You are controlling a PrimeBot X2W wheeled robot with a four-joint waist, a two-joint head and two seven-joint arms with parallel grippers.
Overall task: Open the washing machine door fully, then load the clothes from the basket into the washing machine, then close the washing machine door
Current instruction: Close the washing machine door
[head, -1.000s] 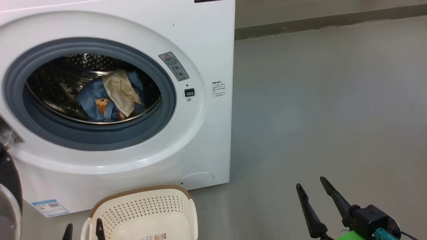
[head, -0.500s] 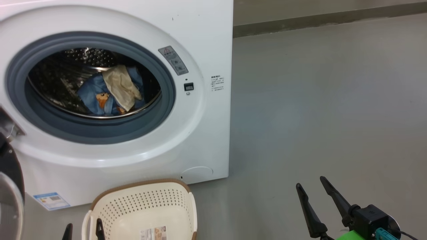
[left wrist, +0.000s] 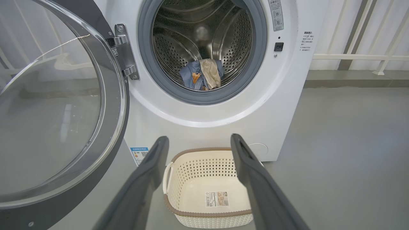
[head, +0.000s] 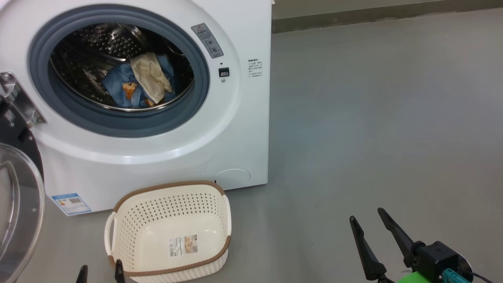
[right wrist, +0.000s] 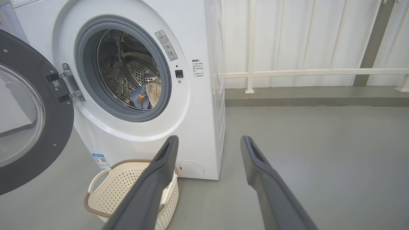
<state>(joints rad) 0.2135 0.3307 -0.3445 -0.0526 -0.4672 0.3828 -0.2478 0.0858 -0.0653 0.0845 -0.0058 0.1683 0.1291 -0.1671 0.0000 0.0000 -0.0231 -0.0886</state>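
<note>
The left end effector (left wrist: 198, 138) and right end effector (right wrist: 209, 137) hover spread, empty, before the washing machine (head: 243, 137). Its drum holds the clothes (head: 141, 80); the basket (head: 157, 212) at its foot is empty. Only closing the wide-open washing machine door (left wrist: 64, 111) remains.

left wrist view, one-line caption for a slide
Empty basket before the washer, clothes in the drum, door wide open.
</note>
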